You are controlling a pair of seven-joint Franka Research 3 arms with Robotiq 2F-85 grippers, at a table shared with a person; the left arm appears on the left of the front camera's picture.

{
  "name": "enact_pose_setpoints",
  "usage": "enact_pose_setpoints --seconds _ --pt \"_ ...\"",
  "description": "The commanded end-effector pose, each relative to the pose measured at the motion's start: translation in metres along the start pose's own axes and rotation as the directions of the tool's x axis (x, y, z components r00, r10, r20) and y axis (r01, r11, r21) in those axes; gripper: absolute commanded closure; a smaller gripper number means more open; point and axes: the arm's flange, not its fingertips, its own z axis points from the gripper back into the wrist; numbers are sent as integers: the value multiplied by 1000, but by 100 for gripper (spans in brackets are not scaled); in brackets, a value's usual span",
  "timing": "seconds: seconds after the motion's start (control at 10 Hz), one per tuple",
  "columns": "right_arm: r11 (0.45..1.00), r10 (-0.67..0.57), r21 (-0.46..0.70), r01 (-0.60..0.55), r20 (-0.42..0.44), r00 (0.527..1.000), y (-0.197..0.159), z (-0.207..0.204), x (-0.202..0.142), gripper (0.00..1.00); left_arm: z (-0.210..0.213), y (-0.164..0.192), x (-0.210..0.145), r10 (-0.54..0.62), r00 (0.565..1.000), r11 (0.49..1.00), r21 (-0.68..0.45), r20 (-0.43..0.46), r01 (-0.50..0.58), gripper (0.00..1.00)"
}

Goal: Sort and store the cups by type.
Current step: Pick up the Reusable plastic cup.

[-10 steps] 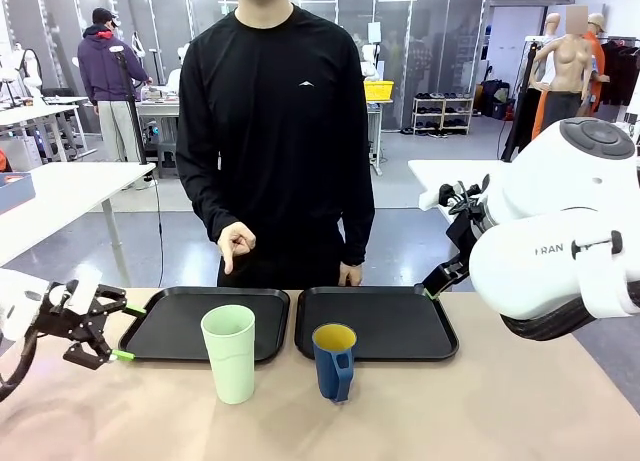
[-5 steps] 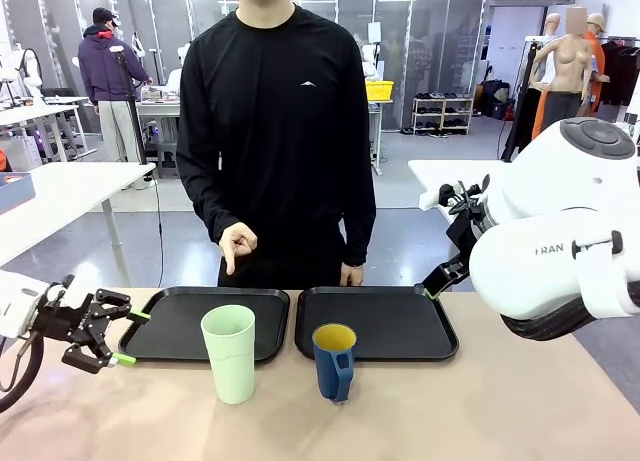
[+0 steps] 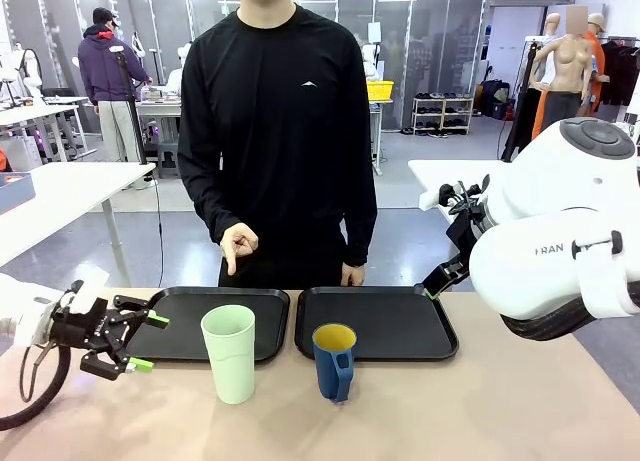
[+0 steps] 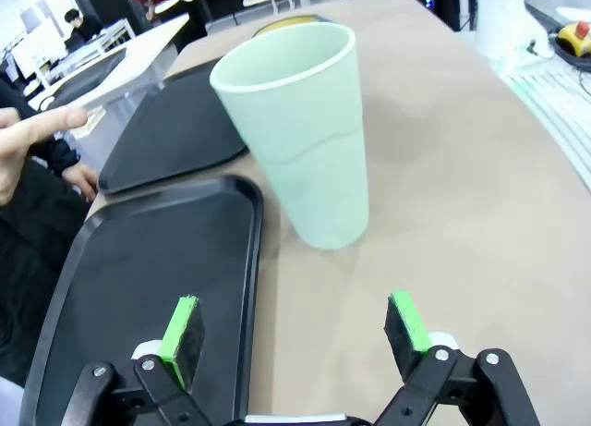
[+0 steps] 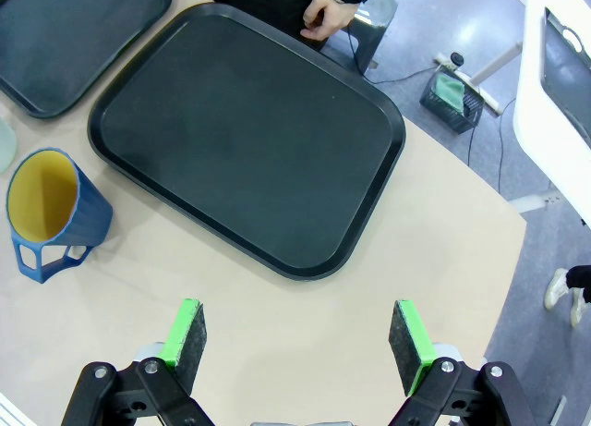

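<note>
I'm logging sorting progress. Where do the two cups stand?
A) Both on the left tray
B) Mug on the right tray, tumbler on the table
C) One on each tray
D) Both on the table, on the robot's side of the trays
D: the tumbler and the mug both rest on the table, just short of the left tray and the right tray.

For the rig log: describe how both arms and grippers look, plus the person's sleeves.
Both arms are white; the right arm, rounded, bears grey lettering, and a black cable loops at the left arm. The left gripper and right gripper are black linkages with green pads. The person's sleeves are long and black.
</note>
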Motion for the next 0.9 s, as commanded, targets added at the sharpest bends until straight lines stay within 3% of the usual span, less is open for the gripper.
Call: enact_pose_setpoints --seconds 0.0,0.4,0.8 --pt "1000 -3 2 3 -1 1000 -1 -1 0 0 -9 -1 -12 -8 997 1000 -11 77 9 0" --pt "1000 -3 2 3 -1 1000 -1 -1 0 0 -47 -7 -9 45 963 996 -84 265 -24 0" --pt "1000 -3 2 3 -1 1000 -1 -1 0 0 -74 -1 -10 109 946 991 -110 304 -79 0"
